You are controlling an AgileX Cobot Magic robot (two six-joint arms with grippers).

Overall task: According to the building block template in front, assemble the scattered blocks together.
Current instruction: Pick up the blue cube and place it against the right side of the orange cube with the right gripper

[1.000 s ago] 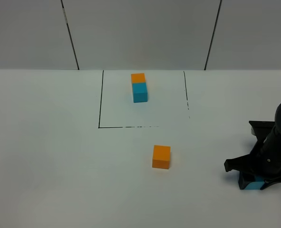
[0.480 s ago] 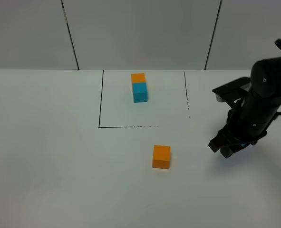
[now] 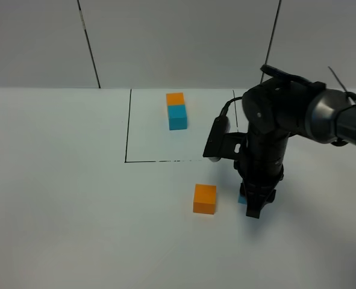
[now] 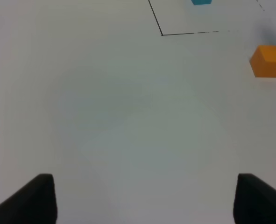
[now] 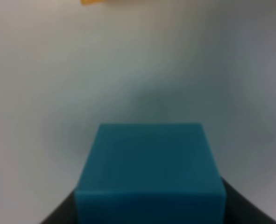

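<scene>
The building block template [image 3: 176, 111], an orange cube joined to a cyan one, stands inside the black-outlined square at the back. The loose orange cube [image 3: 205, 198] sits in front of that square and also shows in the left wrist view [image 4: 268, 60]. Just right of it my right gripper [image 3: 253, 208] points down, shut on the cyan cube [image 3: 242, 198], which the arm mostly hides. That cyan cube [image 5: 149, 172] fills the right wrist view between the dark fingers, with a sliver of orange cube [image 5: 100, 2] beyond. My left gripper [image 4: 147, 205] stands open over bare table, with nothing between its fingers.
A black line square [image 3: 127, 126] marks the template's area on the white table. A grey panelled wall [image 3: 178, 42] closes off the back. The right arm's body [image 3: 274, 120] rises over the square's right front corner.
The right arm has swung from the table's front right leftward with the cyan cube, lifting it close beside the orange cube. The template and the orange cube have not moved.
</scene>
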